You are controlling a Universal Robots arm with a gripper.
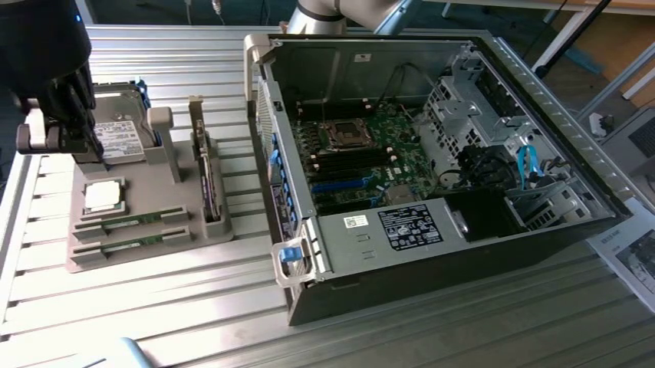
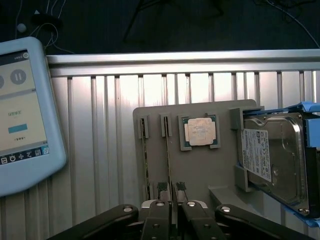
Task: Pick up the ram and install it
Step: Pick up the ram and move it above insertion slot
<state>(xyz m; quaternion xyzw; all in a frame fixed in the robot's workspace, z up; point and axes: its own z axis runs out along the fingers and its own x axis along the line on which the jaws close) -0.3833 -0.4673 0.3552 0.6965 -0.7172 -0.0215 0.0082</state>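
Note:
Two thin green ram sticks [image 1: 133, 221] [image 1: 131, 246] lie in slots at the near end of a grey holder tray [image 1: 153, 192] at the exterior view's left. In the wrist view they show edge-on, ram stick [image 2: 145, 155] and ram stick [image 2: 168, 155]. My gripper [image 1: 57, 134] hangs above the tray's far end, beside the hard drive [image 1: 123, 138]. In the wrist view the gripper [image 2: 171, 189] has its fingers [image 2: 161, 200] drawn close together with nothing between them, well above the second stick. The open computer case [image 1: 532, 100] holds the motherboard [image 1: 358, 153].
On the tray sit a silver processor [image 1: 104, 195] [image 2: 200, 131], an upright dark expansion card [image 1: 210, 184] and the hard drive [image 2: 272, 155]. A light-blue teach pendant [image 2: 20, 115] lies on the ribbed metal table [image 1: 153, 307] beside the tray.

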